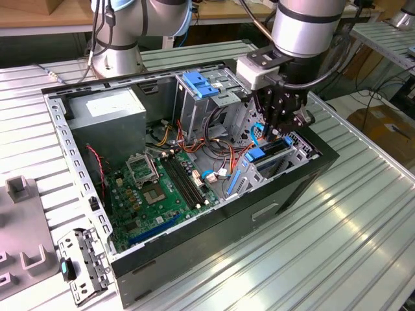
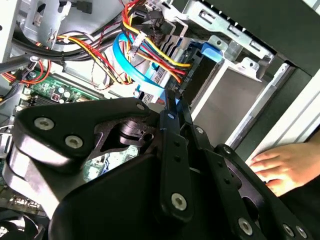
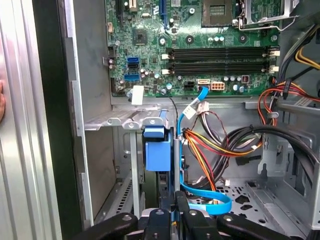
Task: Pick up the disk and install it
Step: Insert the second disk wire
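Gripper [image 1: 280, 129] fingers pinched on the flat blue cable, beside the disk [image 1: 269, 155] in the bay at three o'clock; next wants steady downward pressure

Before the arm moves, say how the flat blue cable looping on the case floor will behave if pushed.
The flat blue cable probably flexes rather than resists: it lies in a loose curve. Thin, so likely light.

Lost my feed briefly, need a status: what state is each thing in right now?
disk: standing on edge in the bay, blue rail showing.
gripper: down inside the case, just above the disk.
computer case: lying on its side, panel off.
blue cable: looped beside the disk.
hand: resting outside the case.
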### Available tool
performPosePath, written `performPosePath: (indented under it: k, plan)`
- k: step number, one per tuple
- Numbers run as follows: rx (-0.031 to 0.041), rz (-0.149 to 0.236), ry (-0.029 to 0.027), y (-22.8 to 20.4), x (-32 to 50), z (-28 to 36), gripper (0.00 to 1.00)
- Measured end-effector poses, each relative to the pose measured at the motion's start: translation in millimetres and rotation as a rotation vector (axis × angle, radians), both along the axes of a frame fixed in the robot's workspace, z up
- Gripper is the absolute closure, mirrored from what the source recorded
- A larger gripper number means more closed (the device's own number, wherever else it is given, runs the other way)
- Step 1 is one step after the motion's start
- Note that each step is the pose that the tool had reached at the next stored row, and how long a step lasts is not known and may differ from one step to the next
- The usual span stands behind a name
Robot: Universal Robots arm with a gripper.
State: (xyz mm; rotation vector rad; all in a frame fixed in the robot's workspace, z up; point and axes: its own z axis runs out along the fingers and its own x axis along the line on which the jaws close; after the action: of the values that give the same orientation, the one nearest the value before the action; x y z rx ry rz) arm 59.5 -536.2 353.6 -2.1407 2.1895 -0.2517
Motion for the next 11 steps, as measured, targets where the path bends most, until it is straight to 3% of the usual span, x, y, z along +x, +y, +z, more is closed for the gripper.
performPosePath:
  k: [2, 4, 8, 10, 11]
  plan:
    - [0.0093, 0.000, -0.0032, -2.9, -1.7, -0.7, 0.84]
    - [0.0232, 0.000, -0.0068, -6.7, -2.7, -1.4, 0.84]
    - [0.0602, 0.000, -0.0119, -15.6, -3.4, -2.0, 0.84]
    - [0.0802, 0.000, -0.0124, -17.9, -3.5, -2.1, 0.84]
    - [0.0806, 0.000, -0.0124, -17.9, -3.5, -2.1, 0.84]
